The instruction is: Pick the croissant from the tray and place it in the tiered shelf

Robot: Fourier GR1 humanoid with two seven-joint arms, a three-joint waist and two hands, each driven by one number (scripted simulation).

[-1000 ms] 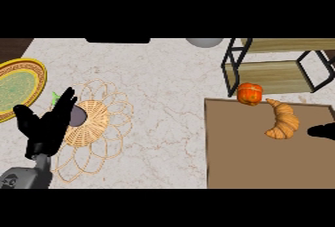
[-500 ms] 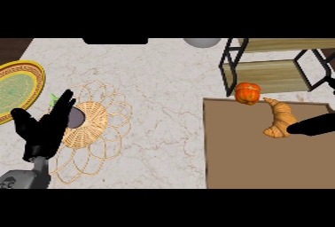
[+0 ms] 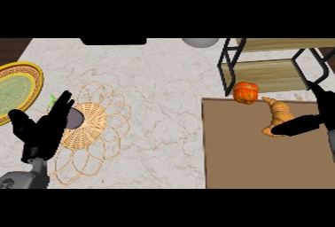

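A golden-brown croissant (image 3: 280, 114) lies on the brown tray (image 3: 255, 159) near its far edge. My right hand (image 3: 302, 124) comes in from the right edge, open, its thumb touching the croissant's near end and a finger raised past the far end. The tiered shelf (image 3: 268, 66), black frame with wooden boards, stands just beyond the tray. At the lower left, over the wicker mat, my left hand (image 3: 40, 131) rests open with its fingers up.
An orange bell pepper (image 3: 247, 92) sits at the tray's far edge beside the croissant. A round wicker mat (image 3: 91, 128) lies left of centre with a dark object on it. A yellow-green plate (image 3: 13, 88) is at the far left. A grey bowl (image 3: 200, 42) stands at the back.
My right hand has come in from the right edge and reached the croissant. The left hand has hardly moved.
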